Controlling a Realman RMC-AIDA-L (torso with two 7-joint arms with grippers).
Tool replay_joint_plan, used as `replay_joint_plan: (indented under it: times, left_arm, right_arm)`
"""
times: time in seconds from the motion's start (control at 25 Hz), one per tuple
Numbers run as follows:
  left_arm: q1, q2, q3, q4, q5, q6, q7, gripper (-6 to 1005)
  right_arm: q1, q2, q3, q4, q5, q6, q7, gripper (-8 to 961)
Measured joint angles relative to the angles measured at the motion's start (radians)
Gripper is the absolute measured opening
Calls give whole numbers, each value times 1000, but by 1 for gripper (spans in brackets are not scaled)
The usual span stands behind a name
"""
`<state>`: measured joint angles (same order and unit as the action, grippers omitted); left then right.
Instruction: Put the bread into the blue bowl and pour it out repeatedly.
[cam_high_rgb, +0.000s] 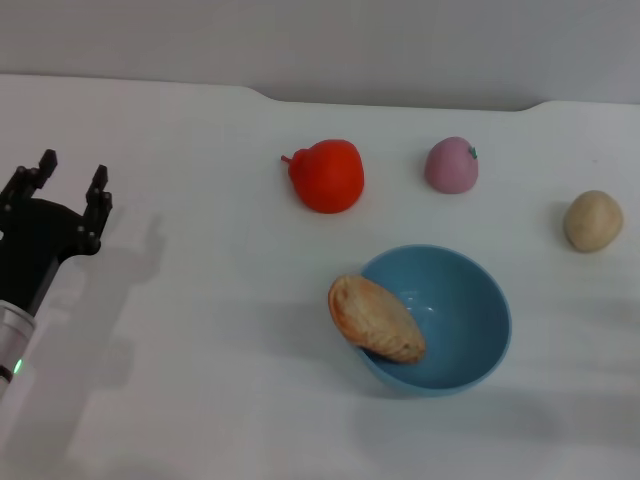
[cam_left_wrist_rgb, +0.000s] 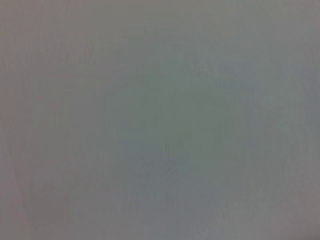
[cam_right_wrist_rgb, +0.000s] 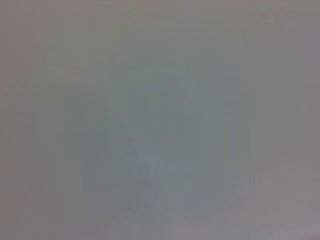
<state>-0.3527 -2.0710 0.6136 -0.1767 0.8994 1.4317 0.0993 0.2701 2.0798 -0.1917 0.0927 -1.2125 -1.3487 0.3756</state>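
Note:
In the head view the light-blue bowl (cam_high_rgb: 455, 330) stands upright on the white table, a little right of centre and near the front. The golden-tan bread (cam_high_rgb: 376, 318) leans across the bowl's left rim, half inside and half sticking out over the table. My left gripper (cam_high_rgb: 70, 178) stands open far to the left, well away from both, with nothing between its fingers. The right gripper is out of view. Both wrist views show only a plain grey surface.
Behind the bowl sit a red tomato-like fruit (cam_high_rgb: 328, 175) and a pink round fruit (cam_high_rgb: 452, 165). A small beige ball (cam_high_rgb: 592, 221) lies at the right. The table's far edge (cam_high_rgb: 400, 102) runs along the back.

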Motion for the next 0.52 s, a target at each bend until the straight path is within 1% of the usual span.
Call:
replay_joint_plan:
  times: [0.16,0.52]
  left_arm:
    - [-5,-2,0,-20,2,-3,-16,510]
    - [3,-2,0,-58,1,-3,-17,511]
  right_arm:
    - [6,0,23,0,1,7,0,509]
    - [9,-1,32,1,1,9,-1,509]
